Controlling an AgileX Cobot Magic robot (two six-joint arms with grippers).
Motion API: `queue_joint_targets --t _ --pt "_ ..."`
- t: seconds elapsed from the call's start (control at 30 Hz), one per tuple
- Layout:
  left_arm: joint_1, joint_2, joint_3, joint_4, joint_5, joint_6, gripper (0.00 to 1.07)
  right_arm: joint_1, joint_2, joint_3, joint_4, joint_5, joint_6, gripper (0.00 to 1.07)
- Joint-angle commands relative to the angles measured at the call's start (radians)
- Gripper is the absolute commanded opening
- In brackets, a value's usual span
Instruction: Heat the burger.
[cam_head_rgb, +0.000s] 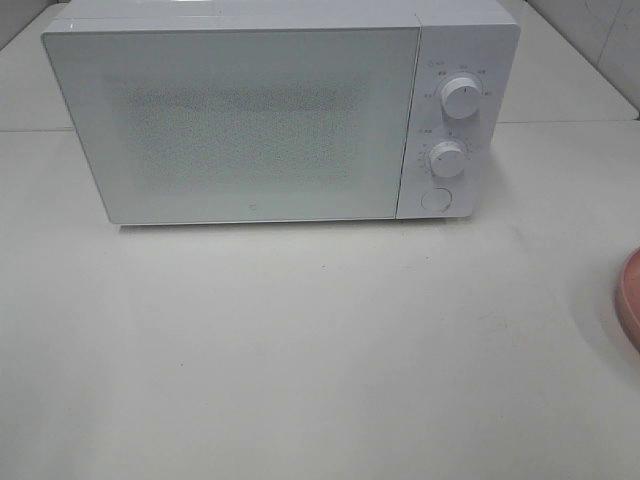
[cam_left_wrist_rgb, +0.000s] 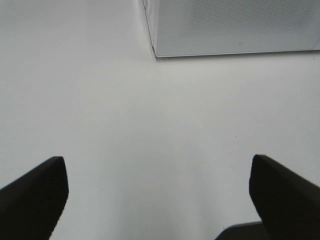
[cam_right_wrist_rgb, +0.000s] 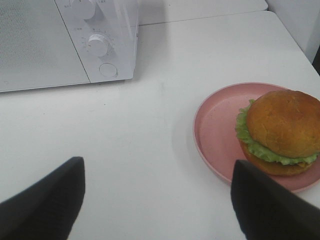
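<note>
The burger (cam_right_wrist_rgb: 282, 131), with its golden-brown bun and green lettuce, sits on a pink plate (cam_right_wrist_rgb: 215, 125) in the right wrist view. My right gripper (cam_right_wrist_rgb: 157, 167) hovers open above the table short of the plate, with nothing between its fingers. The white microwave (cam_head_rgb: 250, 120) stands at the back of the table with its door closed. In the exterior view only the plate's rim (cam_head_rgb: 630, 300) shows at the right edge, and the burger is out of frame there. My left gripper (cam_left_wrist_rgb: 157, 195) is open and empty over bare table, near the microwave's front corner (cam_left_wrist_rgb: 156, 52). Neither arm appears in the exterior view.
Two round knobs (cam_head_rgb: 461, 97) (cam_head_rgb: 447, 159) and a round button (cam_head_rgb: 436, 199) sit on the microwave's right-hand panel. The white table (cam_head_rgb: 300, 350) stretches in front of it. A tiled wall (cam_head_rgb: 610, 40) runs behind at the right.
</note>
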Motion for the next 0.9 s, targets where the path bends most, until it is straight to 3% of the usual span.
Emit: queue_joint_targets --t 0.03,0.9 --pt "0.067 -0.068 0.004 -0.009 -0.007 -0.006 0.9 -0.006 -0.029 -0.001 0.0 -0.005 -0.012 0.75" --pt "0.089 -0.116 0.004 -0.011 -0.008 -0.007 0.9 -0.006 -0.028 -0.001 0.0 -0.005 -0.012 0.75"
